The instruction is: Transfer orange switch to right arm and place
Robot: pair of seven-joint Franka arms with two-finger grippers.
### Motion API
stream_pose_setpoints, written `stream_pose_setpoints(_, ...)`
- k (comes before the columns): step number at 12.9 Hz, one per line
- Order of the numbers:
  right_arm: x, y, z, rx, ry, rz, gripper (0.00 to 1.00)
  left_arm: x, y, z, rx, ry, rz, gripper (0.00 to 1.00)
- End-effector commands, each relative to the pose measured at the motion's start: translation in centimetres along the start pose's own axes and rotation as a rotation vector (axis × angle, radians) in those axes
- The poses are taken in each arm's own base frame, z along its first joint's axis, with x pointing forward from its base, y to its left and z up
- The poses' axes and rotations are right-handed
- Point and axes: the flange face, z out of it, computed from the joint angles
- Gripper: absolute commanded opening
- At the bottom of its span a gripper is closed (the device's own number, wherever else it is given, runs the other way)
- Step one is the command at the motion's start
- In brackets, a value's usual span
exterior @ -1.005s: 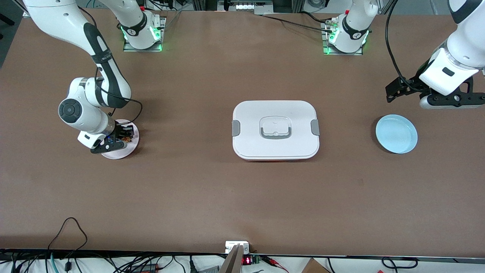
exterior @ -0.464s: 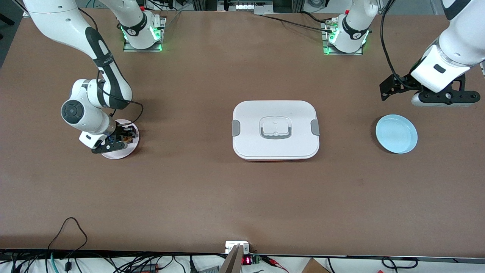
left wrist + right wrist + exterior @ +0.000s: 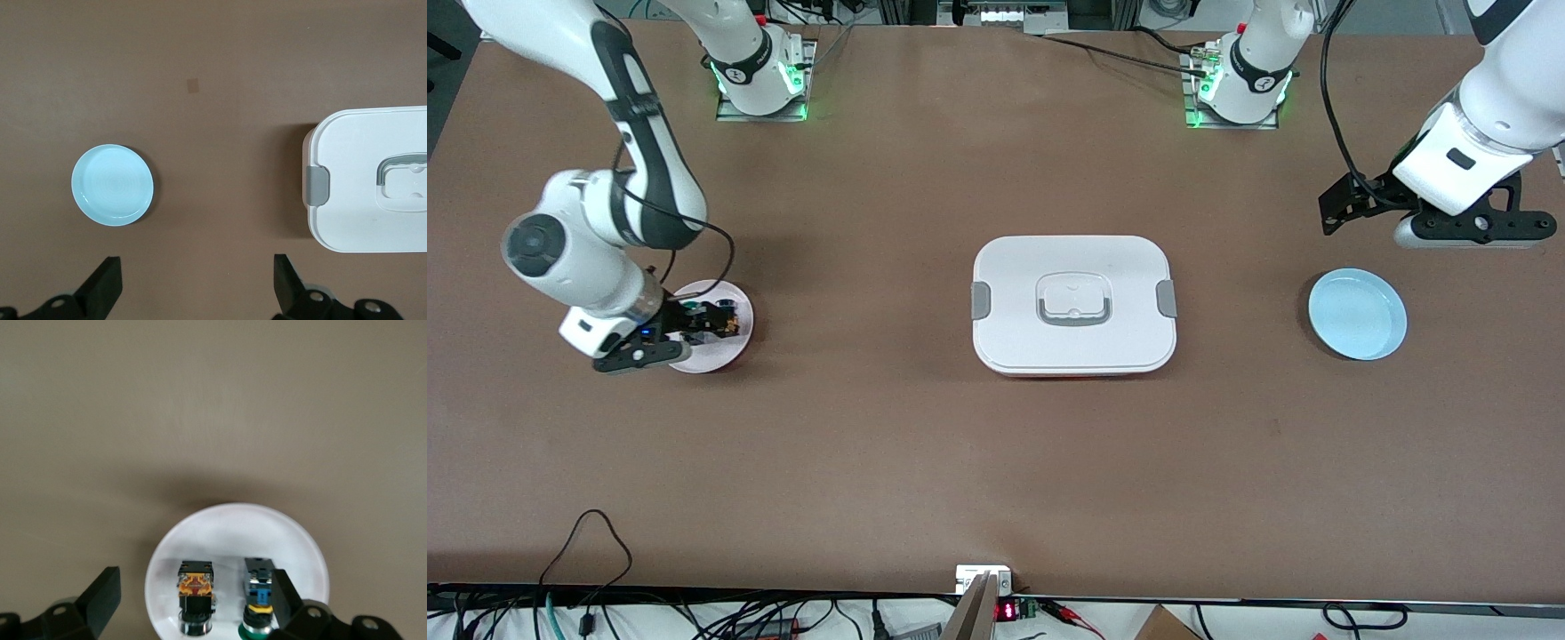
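The orange switch [image 3: 195, 593] lies on a small white plate [image 3: 233, 527] at the right arm's end of the table, beside a green-capped switch [image 3: 259, 603]. It is black with an orange-tan face. My right gripper [image 3: 193, 587] is open well above the plate [image 3: 716, 357], one finger on each side of the two switches, touching neither. In the front view the right gripper [image 3: 710, 322] covers most of the plate. My left gripper [image 3: 197, 267] is open and holds nothing, up in the air at the left arm's end of the table [image 3: 1347, 206].
A white lidded box [image 3: 1074, 302] with grey latches sits mid-table. A light blue plate [image 3: 1357, 314] with nothing on it lies toward the left arm's end; the left wrist view shows both the blue plate [image 3: 112, 185] and the box [image 3: 373, 180].
My right gripper has opened and let go of the orange switch, which now rests on the plate. The right arm has lifted and drawn back toward its end. The left arm shifted slightly.
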Motion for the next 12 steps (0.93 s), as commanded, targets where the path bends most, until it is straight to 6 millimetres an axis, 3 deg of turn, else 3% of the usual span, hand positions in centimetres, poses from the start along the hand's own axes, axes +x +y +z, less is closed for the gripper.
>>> stream_pose_setpoints(1,0.0,-3.2,-8.6,0.008,0.035,-0.047,1.00,-0.1,-0.1,-0.7,0.004,-0.010,-0.007,1.00)
stream_pose_setpoints(3,-0.9,-5.8,-15.4,0.024,0.021,-0.013,1.00,-0.1,-0.1,-0.9,0.005,-0.008,-0.005,1.00)
stream_pose_setpoints(4,-1.5,-6.2,-18.7,0.028,0.007,0.007,1.00,-0.1,-0.1,-0.9,0.005,-0.008,-0.004,1.00)
stream_pose_setpoints(6,-1.5,-6.8,-23.6,0.034,-0.028,0.002,1.00,-0.1,-0.1,-0.8,0.005,-0.009,-0.004,1.00)
stream_pose_setpoints(9,-1.7,-6.4,-26.0,0.038,-0.028,-0.004,1.00,-0.1,-0.1,-0.9,0.005,-0.009,-0.005,1.00)
stream_pose_setpoints(12,-1.3,-6.1,-25.8,0.045,-0.038,0.004,1.00,-0.1,0.0,-0.9,0.005,-0.008,-0.004,1.00)
